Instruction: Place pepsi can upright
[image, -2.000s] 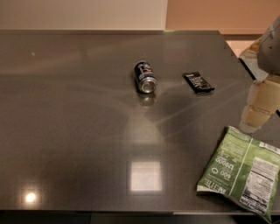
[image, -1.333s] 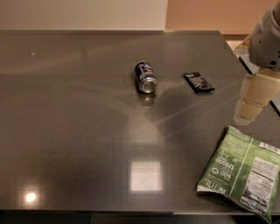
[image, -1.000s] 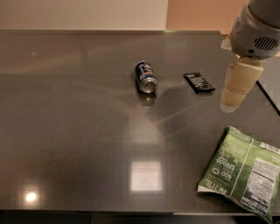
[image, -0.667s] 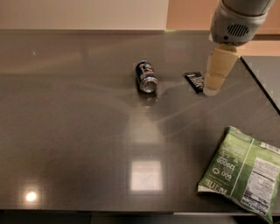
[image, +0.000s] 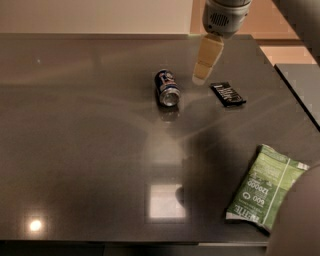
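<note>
End effector (image: 200, 76) near cylindrical pepsi can (image: 167, 88)

Counter (image: 75, 150): dark grey-brown and glossy, with pale streaks of reflected light. One bright whitish square of glare lies nearer the camera than the can.

Can (image: 167, 88): dark blue body, small red-and-white marks near its far end, silver top.

Claw (image: 200, 77): cream-beige, just to the right of the can. The round housing (image: 222, 17) over it is light grey with a patch of small dark holes.

Bar (image: 227, 94), right of the can: black wrapper with fine white print.

Bag (image: 265, 190), well to the lower right of the can: two tones of green in slanted bands, white lettering, and a white panel with dark print at one end.
</note>
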